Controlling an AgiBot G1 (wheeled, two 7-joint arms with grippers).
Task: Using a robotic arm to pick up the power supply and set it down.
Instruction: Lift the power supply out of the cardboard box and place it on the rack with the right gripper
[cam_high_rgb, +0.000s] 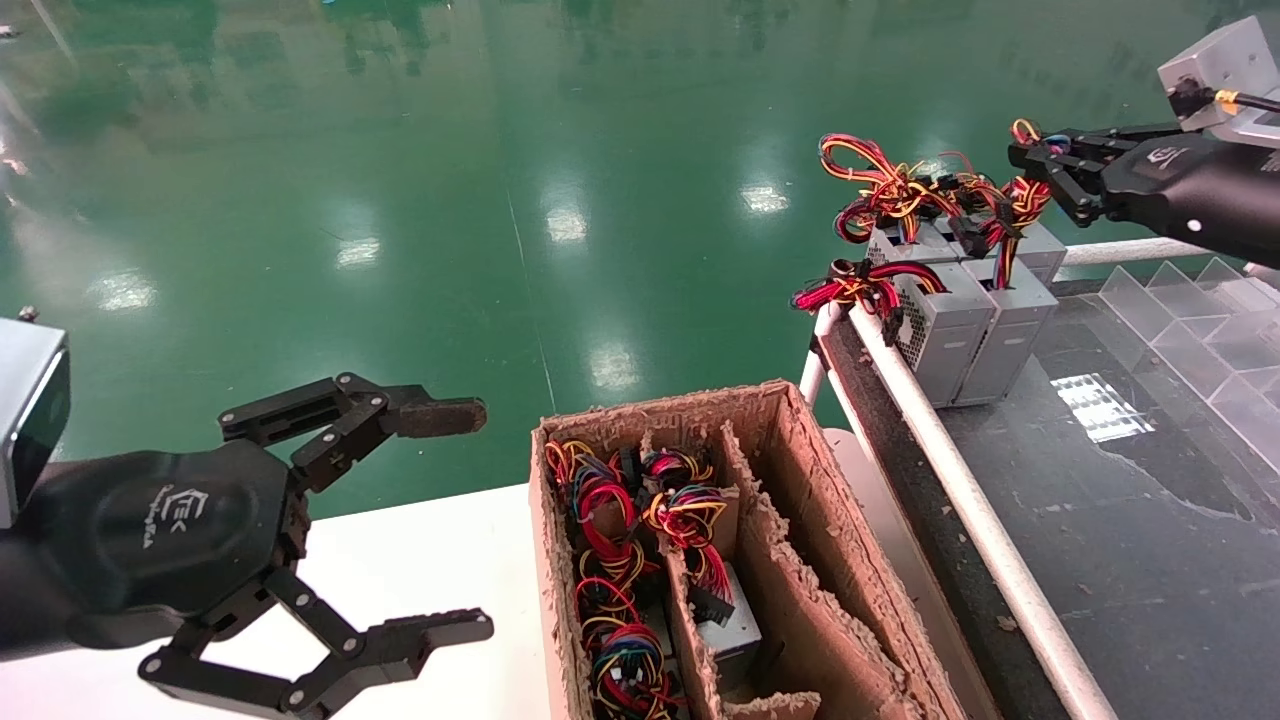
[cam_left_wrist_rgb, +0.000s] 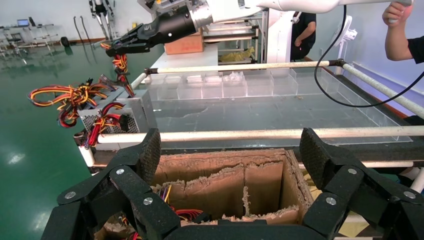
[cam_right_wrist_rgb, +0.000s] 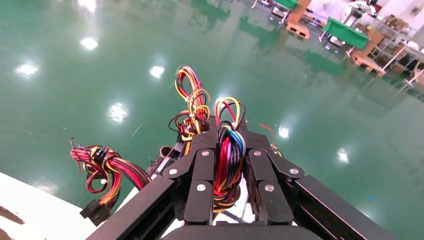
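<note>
Your right pincer (cam_high_rgb: 1040, 170) is clamped on the wire bundle (cam_right_wrist_rgb: 229, 165) of a power supply (cam_high_rgb: 1012, 325) standing among others at the bench's (cam_high_rgb: 1150, 520) far left corner. Your left pincer (cam_high_rgb: 440, 520) hangs wide open, empty, beside the cardboard box (cam_high_rgb: 800, 470). Lifted by wires alone, the unit may swing, snag neighbouring cables or slip.

- The left gripper (cam_left_wrist_rgb: 227, 165) is hovering beside the cardboard box (cam_left_wrist_rgb: 227, 182), its fingers (cam_left_wrist_rgb: 145, 157) spreading wide apart
- The power supply (cam_left_wrist_rgb: 131, 111) is standing on the dark tabletop (cam_left_wrist_rgb: 260, 112) at its corner; wires (cam_left_wrist_rgb: 75, 97) are spilling outward
- The right gripper (cam_left_wrist_rgb: 116, 47) is pinching a wire bundle (cam_left_wrist_rgb: 120, 64) above the power supply; clear trays (cam_left_wrist_rgb: 225, 85) are lining the far edge
</note>
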